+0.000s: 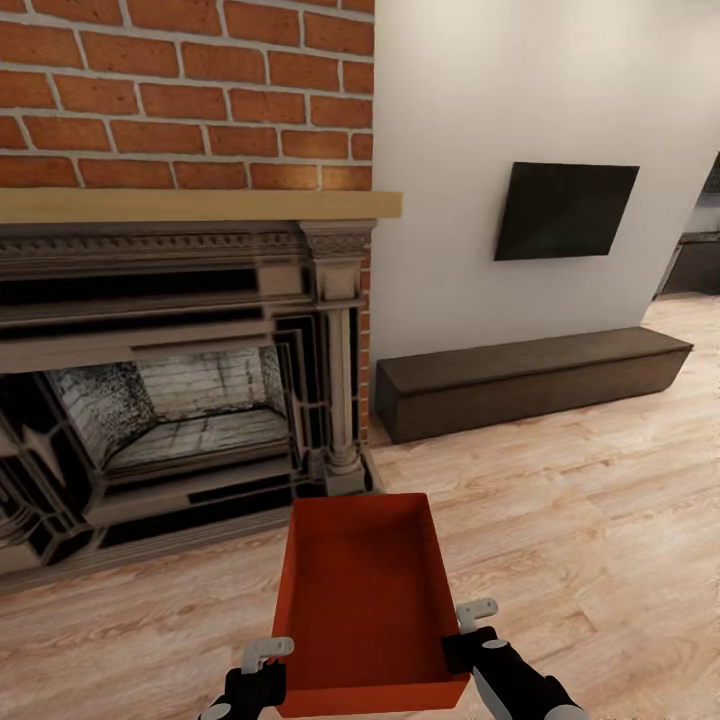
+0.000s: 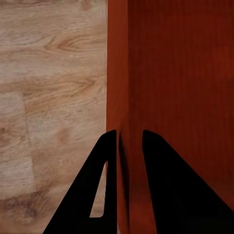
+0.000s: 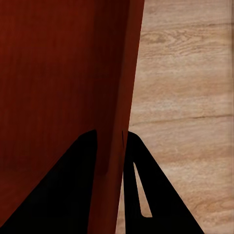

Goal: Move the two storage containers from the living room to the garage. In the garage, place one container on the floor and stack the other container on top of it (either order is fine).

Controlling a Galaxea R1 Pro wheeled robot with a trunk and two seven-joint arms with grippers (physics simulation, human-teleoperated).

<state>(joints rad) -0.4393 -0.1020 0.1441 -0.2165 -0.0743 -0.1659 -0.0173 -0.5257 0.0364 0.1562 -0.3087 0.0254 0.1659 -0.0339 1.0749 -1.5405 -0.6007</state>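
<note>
One orange-red storage container (image 1: 365,600) hangs in front of me above the light wood plank floor of the living room, open top up. My left gripper (image 1: 268,668) is shut on its left wall near the close corner. My right gripper (image 1: 470,635) is shut on its right wall. In the left wrist view the two black fingers (image 2: 107,175) pinch the thin red wall (image 2: 122,97), one on each side of it. The right wrist view has the same grip, with the fingers (image 3: 136,185) clamping the container's wall (image 3: 122,97) over the wood planks.
A red brick fireplace (image 1: 180,350) with a wooden mantel stands close ahead on the left. A long low dark-brown cabinet (image 1: 530,380) runs along the white wall under a black TV (image 1: 565,210). Open plank floor (image 1: 600,520) spreads to the right toward a doorway.
</note>
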